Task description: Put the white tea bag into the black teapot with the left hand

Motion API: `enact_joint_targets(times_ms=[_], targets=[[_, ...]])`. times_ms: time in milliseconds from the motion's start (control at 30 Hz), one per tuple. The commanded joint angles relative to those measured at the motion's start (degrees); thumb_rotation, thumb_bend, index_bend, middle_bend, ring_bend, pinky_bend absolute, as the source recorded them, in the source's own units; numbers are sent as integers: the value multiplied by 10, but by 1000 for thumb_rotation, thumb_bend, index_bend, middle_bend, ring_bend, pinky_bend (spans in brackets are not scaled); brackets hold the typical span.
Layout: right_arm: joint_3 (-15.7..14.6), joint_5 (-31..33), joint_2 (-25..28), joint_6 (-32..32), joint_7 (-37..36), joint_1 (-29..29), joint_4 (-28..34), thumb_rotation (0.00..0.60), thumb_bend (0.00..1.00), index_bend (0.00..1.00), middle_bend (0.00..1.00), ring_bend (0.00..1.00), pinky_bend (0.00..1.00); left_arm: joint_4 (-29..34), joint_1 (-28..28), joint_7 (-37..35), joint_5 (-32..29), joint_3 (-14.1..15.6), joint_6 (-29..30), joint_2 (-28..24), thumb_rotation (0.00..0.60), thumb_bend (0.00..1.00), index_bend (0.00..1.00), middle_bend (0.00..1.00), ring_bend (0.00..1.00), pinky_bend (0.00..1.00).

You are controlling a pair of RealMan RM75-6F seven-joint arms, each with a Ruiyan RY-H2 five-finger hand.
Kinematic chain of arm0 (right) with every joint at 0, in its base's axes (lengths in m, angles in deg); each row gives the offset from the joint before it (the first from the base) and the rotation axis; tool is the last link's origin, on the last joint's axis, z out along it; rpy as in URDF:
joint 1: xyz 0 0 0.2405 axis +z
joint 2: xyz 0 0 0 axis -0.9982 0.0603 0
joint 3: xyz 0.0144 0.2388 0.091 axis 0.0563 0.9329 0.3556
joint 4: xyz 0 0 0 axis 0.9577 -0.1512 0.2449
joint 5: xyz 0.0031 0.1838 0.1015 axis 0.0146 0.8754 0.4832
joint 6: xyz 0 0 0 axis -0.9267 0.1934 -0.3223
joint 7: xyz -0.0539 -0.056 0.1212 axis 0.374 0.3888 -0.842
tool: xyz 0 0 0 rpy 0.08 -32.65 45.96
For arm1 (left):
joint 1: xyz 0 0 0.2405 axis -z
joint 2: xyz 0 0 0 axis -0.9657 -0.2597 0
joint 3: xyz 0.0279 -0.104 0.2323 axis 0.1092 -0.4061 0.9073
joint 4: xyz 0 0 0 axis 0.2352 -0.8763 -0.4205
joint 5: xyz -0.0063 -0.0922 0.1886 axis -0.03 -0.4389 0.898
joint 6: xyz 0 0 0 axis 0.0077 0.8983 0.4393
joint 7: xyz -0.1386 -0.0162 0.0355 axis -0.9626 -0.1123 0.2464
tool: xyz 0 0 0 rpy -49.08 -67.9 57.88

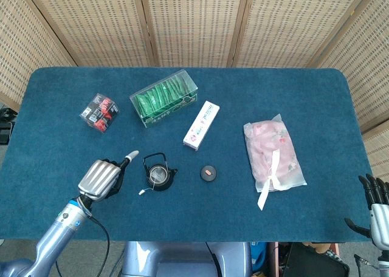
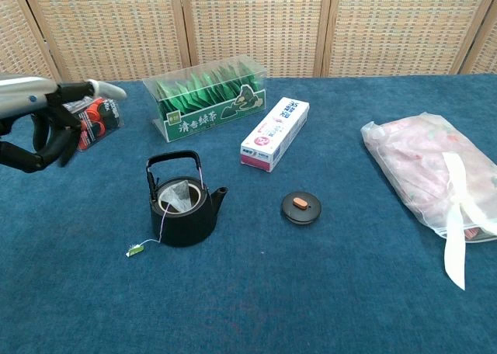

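Already the white tea bag (image 2: 179, 195) sits in the mouth of the black teapot (image 2: 185, 213), its string trailing over the rim, while the empty left hand (image 1: 102, 177), fingers loosely curled, hangs apart to the pot's left.

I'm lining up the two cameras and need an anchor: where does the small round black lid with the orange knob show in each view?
Head view: the lid lies low and just right of centre, right of the black teapot.
Chest view: the lid lies right of centre, again right of the teapot.
Shared landmark: the white and pink box, just beyond the lid in both.
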Motion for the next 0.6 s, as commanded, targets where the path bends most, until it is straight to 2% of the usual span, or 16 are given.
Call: enact_joint_targets(times_ms=[33,100,200,300,467,600], targets=[[0,-5,0,-1,1,3,1,600,170,74,128,28,82,-30,-65,-31,56,11,75,17,600,613,19,293,284,282],[-1,-10,1,-3,1,6,2,600,170,74,128,28,82,-49,-98,-49,81,17,110,23,600,557,19,172,150,168],[-2,-18,1,-4,2,11,2,600,171,74,127,28,81,-63,-131,-69,101,23,143,26,600,504,18,58,35,53],[-3,-28,1,-6,4,17,2,600,170,74,126,28,81,-91,-170,-98,135,24,189,36,600,446,18,2,0,1],[-7,-48,-1,-6,12,26,6,600,170,74,125,28,81,-136,-233,-113,172,28,251,48,600,417,15,0,0,0],[-7,-50,-2,-7,15,29,8,600,170,74,125,28,81,-139,-255,-121,184,24,262,49,600,417,15,0,0,0]])
